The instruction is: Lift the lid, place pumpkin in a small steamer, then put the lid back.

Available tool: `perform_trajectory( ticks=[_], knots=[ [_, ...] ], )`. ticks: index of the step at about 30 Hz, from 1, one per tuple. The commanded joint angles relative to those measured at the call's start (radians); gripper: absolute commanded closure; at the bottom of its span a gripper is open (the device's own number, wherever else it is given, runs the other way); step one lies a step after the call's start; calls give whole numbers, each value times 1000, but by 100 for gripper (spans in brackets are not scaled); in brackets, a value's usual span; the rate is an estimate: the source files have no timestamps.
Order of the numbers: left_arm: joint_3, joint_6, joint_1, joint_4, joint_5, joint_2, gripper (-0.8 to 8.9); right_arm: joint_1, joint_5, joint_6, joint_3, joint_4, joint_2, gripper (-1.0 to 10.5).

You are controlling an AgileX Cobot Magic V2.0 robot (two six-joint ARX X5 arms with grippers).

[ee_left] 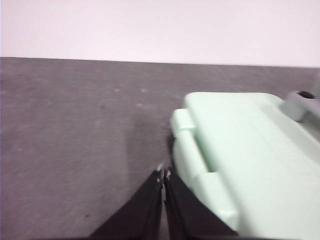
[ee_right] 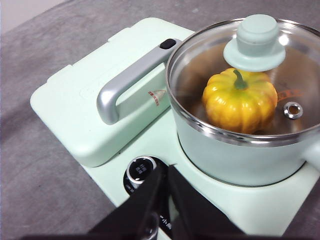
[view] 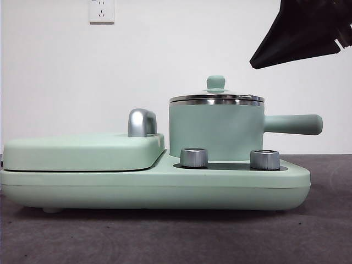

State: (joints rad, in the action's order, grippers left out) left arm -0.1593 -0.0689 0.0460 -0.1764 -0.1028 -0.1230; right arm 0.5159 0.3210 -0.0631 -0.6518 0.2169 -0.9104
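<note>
Pumpkin [ee_right: 240, 100] sits under lid [ee_right: 260, 75] in steamer [ee_right: 235, 150]; both claws [ee_right: 165, 172] [ee_left: 163, 175] closed, holding nothing.

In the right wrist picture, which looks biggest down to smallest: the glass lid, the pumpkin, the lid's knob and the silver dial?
1. The lid, widest by far.
2. The pumpkin under the glass.
3. The lid's knob, a little narrower than the pumpkin, though it sits nearer the camera.
4. The silver dial, in plain view beside the right gripper.

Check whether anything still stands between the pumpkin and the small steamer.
Nothing does: the pumpkin already sits inside the small steamer, with the lid seated on its rim.
</note>
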Motion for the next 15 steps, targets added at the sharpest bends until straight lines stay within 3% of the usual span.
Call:
perform_trajectory(
  ticks=[1, 15],
  knots=[
    [45, -18, -13, 18, 24, 50, 806, 7, -5, -8, -18, -15, -3, 927],
    [147, -26, -40, 38, 70, 120, 807, 7, -6, -8, -18, -15, -3, 927]
  ],
)
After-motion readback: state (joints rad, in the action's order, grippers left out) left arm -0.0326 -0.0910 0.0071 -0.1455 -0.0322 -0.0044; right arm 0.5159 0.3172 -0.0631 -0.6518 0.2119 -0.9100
